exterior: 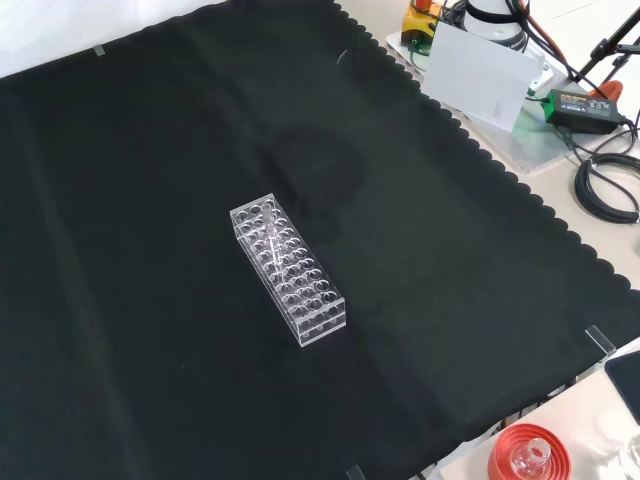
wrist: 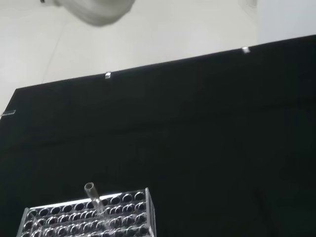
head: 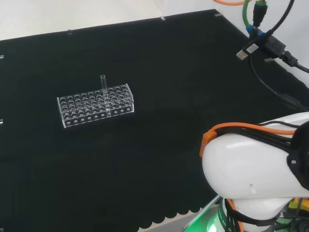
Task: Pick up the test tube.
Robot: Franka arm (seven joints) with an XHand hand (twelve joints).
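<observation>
Left of centre in the head view, a clear test tube (head: 103,82) stood upright in a clear rack (head: 94,105) on the desk (head: 159,67). It looked light, slick, breakable; I would pinch its exposed top. I could not tell the hand's state.

Even bright light, faint shadow on black cloth (exterior: 320,170), blurred hand (wrist: 94,12).

Head view: behind and above the arm (head: 256,174), looking down across the cloth (head: 159,159).
Front view: opposite side, high, looking down.
Wrist view: low, nearer.
Shared: the rack (head: 95,105) (clear plastic).
</observation>
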